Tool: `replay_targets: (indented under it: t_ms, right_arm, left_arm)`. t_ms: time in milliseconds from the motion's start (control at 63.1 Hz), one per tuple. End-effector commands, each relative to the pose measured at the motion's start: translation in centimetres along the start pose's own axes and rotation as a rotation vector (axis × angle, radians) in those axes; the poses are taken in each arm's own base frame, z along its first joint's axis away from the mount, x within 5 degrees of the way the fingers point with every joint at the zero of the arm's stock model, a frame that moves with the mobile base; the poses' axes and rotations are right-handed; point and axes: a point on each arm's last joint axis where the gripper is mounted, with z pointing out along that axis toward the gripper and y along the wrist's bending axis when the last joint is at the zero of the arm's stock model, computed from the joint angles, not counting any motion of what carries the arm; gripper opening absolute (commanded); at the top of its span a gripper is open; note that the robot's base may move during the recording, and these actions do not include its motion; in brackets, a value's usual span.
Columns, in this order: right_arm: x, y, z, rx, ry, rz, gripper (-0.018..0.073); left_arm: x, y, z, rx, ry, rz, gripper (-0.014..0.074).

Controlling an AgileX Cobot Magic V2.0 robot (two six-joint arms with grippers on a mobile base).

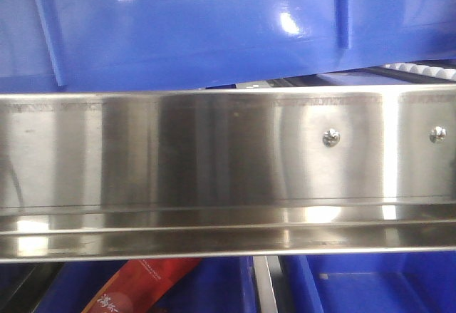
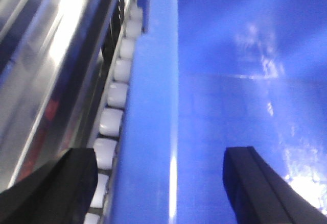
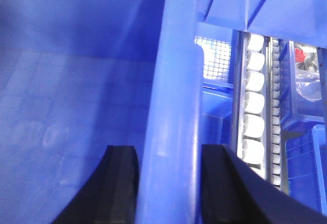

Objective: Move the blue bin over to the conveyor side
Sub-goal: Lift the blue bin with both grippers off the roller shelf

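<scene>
Left wrist view: left fingers (image 2: 255, 183) straddle the blue bin (image 2: 153, 81) rim at bottom of frame, spread wide, a gap on the inner side, nothing held. Right wrist view: right fingers (image 3: 120, 183) sit tight against both faces of the rim, apparently gripping it. Front view: bin fills top of frame above a steel rail (image 1: 214, 149). White rollers (image 2: 115, 94) run just beside its wall. No belt in view. Risk: moving with one side unclamped could skew the bin, slip the rim or snag it on the rollers
</scene>
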Motion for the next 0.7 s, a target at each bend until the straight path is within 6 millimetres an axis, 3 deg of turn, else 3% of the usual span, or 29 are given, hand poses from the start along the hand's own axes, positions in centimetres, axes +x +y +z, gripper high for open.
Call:
replay_targets:
  t_ms: [0, 475, 681]
  right_arm:
    - [0.02, -0.24, 0.12, 0.022, 0.001, -0.014, -0.0078]
    - [0.02, -0.24, 0.12, 0.022, 0.001, -0.014, -0.0078]
    - [0.02, -0.24, 0.12, 0.022, 0.001, -0.014, -0.0078]
  left_arm:
    - [-0.23, -0.20, -0.45, 0.009, -0.002, -0.013, 0.0410]
    - [-0.74, -0.18, -1.25, 0.002, -0.002, -0.018, 0.0410]
    - [-0.74, -0.18, -1.25, 0.002, -0.002, -0.018, 0.0349]
